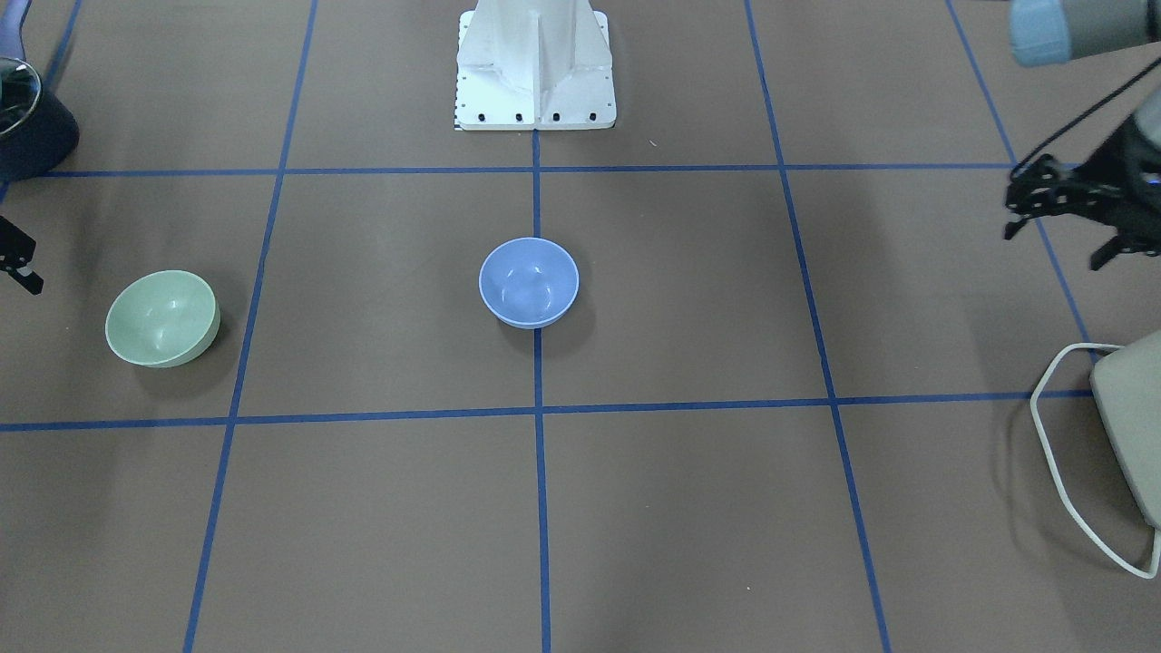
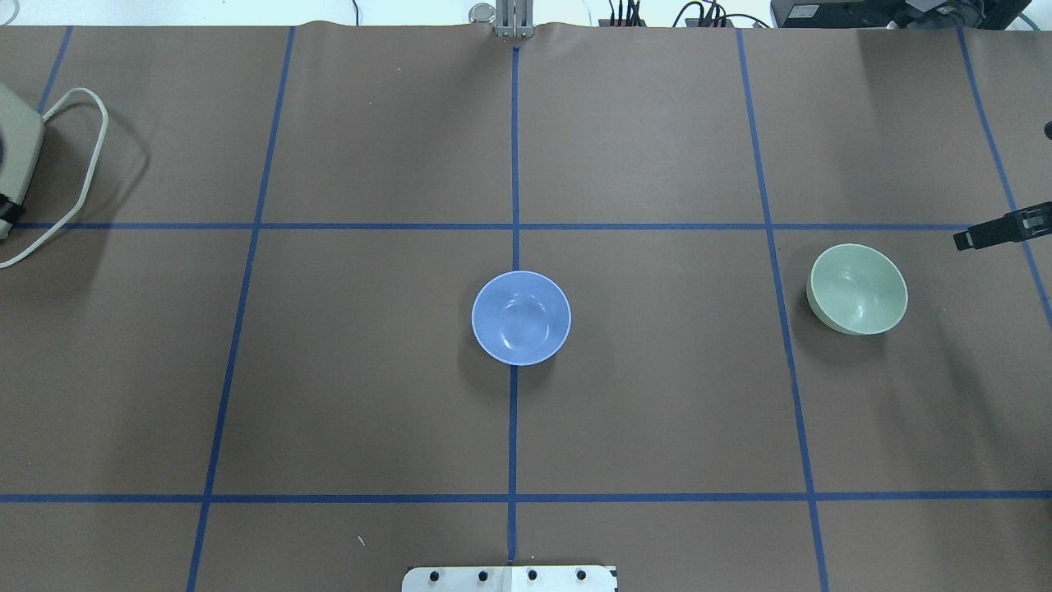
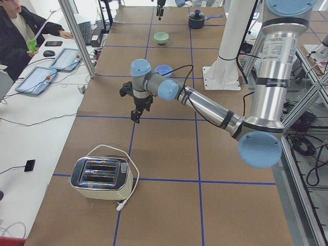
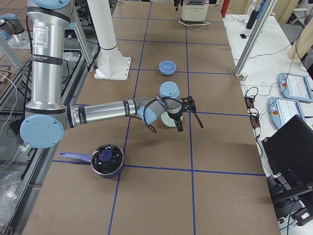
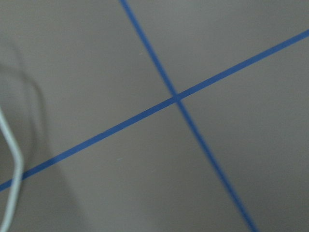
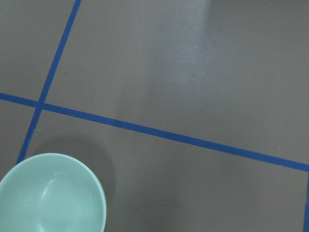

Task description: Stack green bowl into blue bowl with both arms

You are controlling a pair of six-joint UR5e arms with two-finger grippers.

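Note:
The green bowl (image 2: 858,289) sits upright on the table's right side, and the blue bowl (image 2: 521,317) sits upright at the centre on a tape line. My right gripper (image 4: 184,115) hovers just outside the green bowl, apart from it, with its jaws spread. Only one of its fingers (image 2: 998,230) shows in the overhead view. The right wrist view shows the green bowl (image 6: 50,193) at the lower left. My left gripper (image 1: 1057,247) is open and empty, hovering over the table's left side far from both bowls.
A toaster (image 3: 102,177) with a white cord (image 1: 1052,453) stands at the table's left end. A dark pot with a glass lid (image 4: 106,160) stands at the right end, near the robot's side. The white pedestal base (image 1: 535,82) is behind the blue bowl.

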